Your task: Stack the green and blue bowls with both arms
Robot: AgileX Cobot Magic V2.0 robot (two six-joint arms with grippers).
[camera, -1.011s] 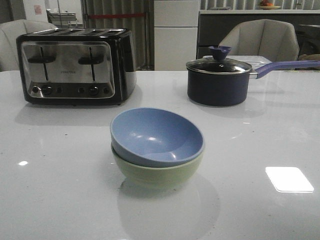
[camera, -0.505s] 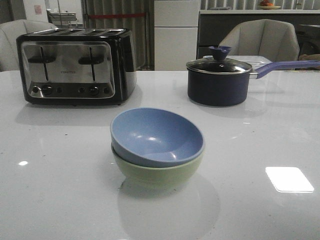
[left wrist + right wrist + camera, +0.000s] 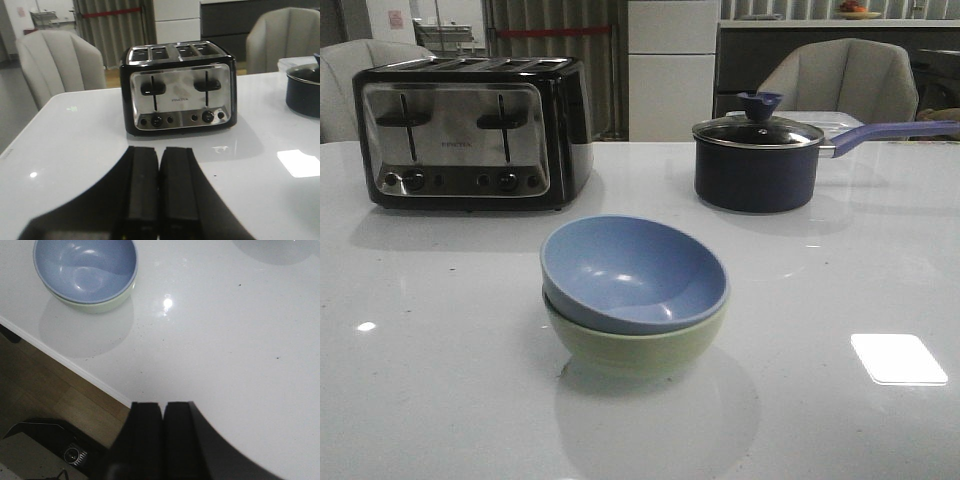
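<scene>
The blue bowl [image 3: 632,270] sits nested inside the green bowl [image 3: 635,345] in the middle of the white table, a bit tilted. The right wrist view shows the same stack, blue bowl [image 3: 85,267] in green bowl [image 3: 107,302], near the table's edge. Neither arm shows in the front view. My left gripper [image 3: 159,152] is shut on nothing, above the table and facing the toaster. My right gripper [image 3: 162,406] is shut and empty too, raised over the table's front edge, well apart from the bowls.
A black and chrome toaster [image 3: 470,135] stands at the back left. A dark navy saucepan [image 3: 757,165] with a glass lid and long handle stands at the back right. The table edge [image 3: 65,362] drops to a wooden floor. Chairs stand behind the table.
</scene>
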